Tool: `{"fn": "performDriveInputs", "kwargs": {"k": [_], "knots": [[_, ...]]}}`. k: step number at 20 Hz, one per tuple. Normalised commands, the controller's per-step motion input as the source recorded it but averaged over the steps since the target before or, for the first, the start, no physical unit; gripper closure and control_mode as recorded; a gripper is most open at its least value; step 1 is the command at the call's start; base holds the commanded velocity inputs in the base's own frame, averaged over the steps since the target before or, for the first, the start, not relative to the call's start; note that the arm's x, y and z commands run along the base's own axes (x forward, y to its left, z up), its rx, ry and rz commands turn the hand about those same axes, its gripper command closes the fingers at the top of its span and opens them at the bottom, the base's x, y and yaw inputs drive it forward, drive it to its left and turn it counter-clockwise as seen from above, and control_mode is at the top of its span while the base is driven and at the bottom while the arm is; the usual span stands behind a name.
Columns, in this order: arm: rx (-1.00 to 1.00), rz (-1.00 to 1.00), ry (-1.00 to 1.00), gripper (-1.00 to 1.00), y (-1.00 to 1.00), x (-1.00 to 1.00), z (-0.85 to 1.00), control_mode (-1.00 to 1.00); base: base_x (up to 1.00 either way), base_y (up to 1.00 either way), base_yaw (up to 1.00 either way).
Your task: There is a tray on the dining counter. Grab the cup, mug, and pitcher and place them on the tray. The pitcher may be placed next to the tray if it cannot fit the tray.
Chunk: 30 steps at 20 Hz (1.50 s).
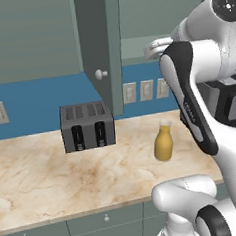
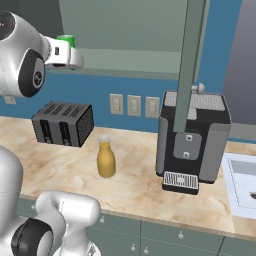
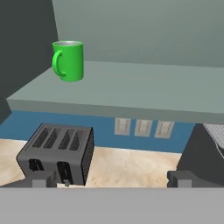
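The green mug (image 3: 68,60) stands upright on the shelf (image 3: 131,89) of an open wall cabinet, handle to the left in the hand view; its top peeks over my hand (image 2: 66,40). My gripper (image 3: 113,179) is open and empty, level with the shelf's front edge, short of the mug and to its right. The amber pitcher (image 1: 163,144) (image 2: 105,159) stands upright on the kitchen counter (image 1: 39,181) below, right of the toaster. The tray, the cup and the dining counter are out of view.
A dark toaster (image 1: 87,126) (image 2: 63,123) (image 3: 57,153) sits at the counter's back. The cabinet door (image 1: 102,46) (image 2: 192,65) hangs open between toaster and coffee machine (image 2: 194,142). A sink (image 2: 242,185) lies at far right. Drawers with knobs front the counter.
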Motion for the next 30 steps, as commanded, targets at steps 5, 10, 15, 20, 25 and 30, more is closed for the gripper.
{"fn": "performDriveInputs", "kwargs": {"k": [5,10,15,20,25,30], "knots": [[0.0,0.0,0.03,-1.0,0.14,0.06,0.01,-1.0,0.0,0.0,0.0],[0.0,0.0,0.03,-1.0,0.2,0.03,0.0,-1.0,0.0,0.0,0.0],[0.0,0.0,0.01,-1.0,0.07,0.01,0.0,-1.0,0.0,0.0,0.0],[0.0,0.01,0.0,-1.0,0.0,0.13,0.0,-1.0,0.0,0.0,0.0],[0.0,0.04,0.0,-1.0,0.0,0.13,0.0,-1.0,0.0,0.0,0.0],[0.0,0.04,0.0,-1.0,0.0,0.17,0.0,-1.0,0.0,0.0,0.0]]}}
